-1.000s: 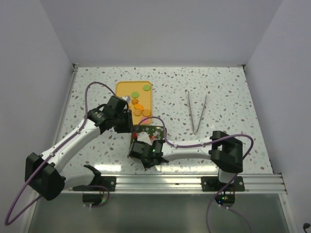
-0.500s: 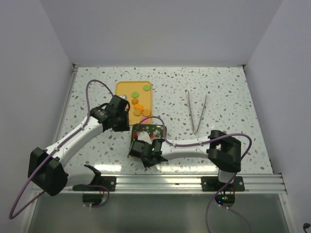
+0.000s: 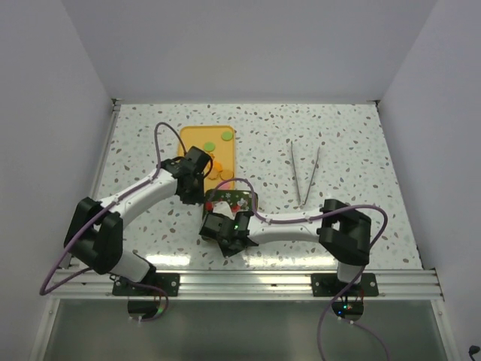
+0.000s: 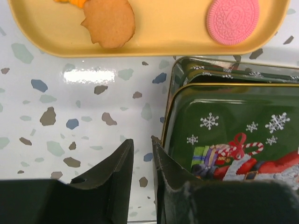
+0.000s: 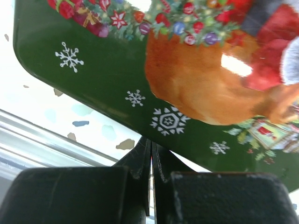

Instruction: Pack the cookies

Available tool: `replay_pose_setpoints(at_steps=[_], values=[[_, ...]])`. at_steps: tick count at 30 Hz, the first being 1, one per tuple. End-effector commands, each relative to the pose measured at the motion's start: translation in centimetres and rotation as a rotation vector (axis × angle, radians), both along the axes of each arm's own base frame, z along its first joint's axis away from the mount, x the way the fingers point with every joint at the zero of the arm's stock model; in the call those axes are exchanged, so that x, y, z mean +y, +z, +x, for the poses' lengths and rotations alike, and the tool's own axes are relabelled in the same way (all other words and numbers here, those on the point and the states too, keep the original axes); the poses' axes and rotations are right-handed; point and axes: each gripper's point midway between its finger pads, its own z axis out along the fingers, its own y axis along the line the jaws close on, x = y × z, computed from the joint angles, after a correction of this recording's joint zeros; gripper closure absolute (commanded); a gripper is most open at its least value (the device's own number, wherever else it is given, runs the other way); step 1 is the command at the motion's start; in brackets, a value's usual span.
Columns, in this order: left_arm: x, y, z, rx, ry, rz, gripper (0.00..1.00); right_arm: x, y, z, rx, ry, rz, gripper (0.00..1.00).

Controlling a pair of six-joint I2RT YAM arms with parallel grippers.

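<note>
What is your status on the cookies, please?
Left gripper slightly open, empty, beside the tin. Right gripper shut by the lid's edge. Cookies on the tray. Lid over the tin, in the way.

The green Christmas-printed tin (image 4: 224, 126) is glossy painted metal. The shallow orange plastic tray (image 4: 177, 37) is smooth; its round pink cookie (image 4: 232, 21) looks matt, embossed.
</note>
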Motion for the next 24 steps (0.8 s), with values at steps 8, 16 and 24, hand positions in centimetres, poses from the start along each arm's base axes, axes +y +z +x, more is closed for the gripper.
replay_pose_setpoints(at_steps=[8,16,24], values=[[-2.1,1.1,5.0,-0.083,-0.028,-0.003,0.74,0.8,0.0,2.0,-0.009,-0.012,0.009,1.00],[-2.9,1.6,6.6,-0.102,-0.035,-0.011,0.73,1.5,-0.2,2.4,0.000,-0.009,0.009,1.00],[-3.8,1.9,7.6,-0.115,-0.049,-0.037,0.71,2.9,0.6,3.9,-0.023,-0.066,0.043,1.00]])
